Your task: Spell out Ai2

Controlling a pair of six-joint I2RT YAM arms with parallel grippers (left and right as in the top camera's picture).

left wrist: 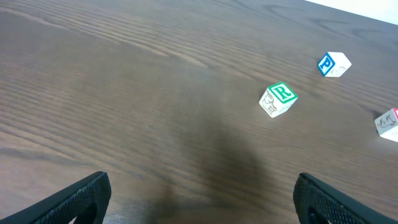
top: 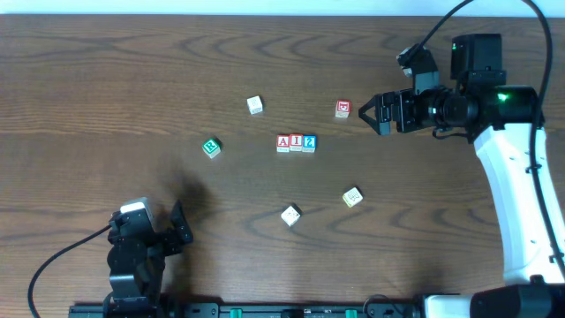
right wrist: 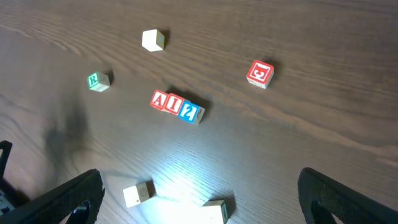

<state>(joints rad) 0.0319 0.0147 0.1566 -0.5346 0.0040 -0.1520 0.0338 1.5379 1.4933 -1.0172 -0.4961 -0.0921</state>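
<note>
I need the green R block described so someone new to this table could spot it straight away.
In the overhead view, find the row of three touching blocks mid-table. From its A end, look toward the side of the left arm, roughly level with the row: the lone block there is the green R block. No other block shows a green R.

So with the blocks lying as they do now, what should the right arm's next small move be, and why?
Probably pull the right gripper back toward its side, empty. The A block, I block and 2 block already sit touching in a row, and the gripper is open, holding nothing, so nothing seems left to place.
</note>
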